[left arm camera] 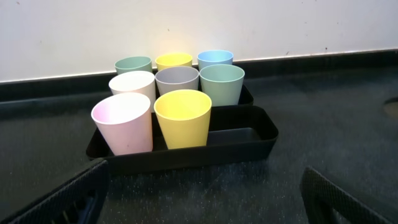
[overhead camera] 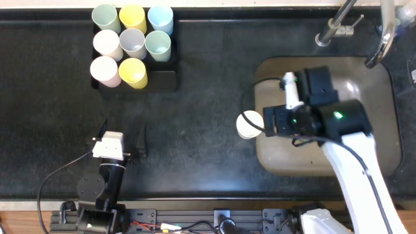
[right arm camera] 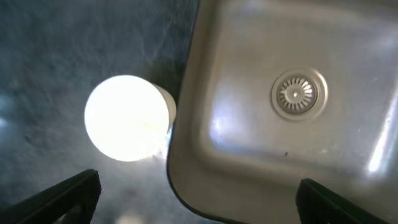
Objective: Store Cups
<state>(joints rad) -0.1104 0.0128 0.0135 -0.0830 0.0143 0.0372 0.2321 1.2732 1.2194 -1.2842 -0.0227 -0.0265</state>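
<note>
A black tray [overhead camera: 164,79] at the back left holds several cups in pink, yellow, white, grey, green and blue; its front right slot [left arm camera: 239,134] is bare. A lone white cup [overhead camera: 248,124] stands on the dark counter against the sink's left rim, and from above it shows as a bright disc [right arm camera: 127,118]. My right gripper [overhead camera: 268,122] hangs open above that rim, with the white cup just beside it and nothing between its fingers [right arm camera: 62,199]. My left gripper [overhead camera: 122,134] is open and well above the counter, in front of the tray [left arm camera: 249,146] and facing it.
A steel sink [overhead camera: 364,84] fills the right side, with its drain [right arm camera: 298,93] in the basin and a faucet [overhead camera: 338,23] behind. The dark counter [overhead camera: 208,78] stretches between tray and sink. A wall backs the tray.
</note>
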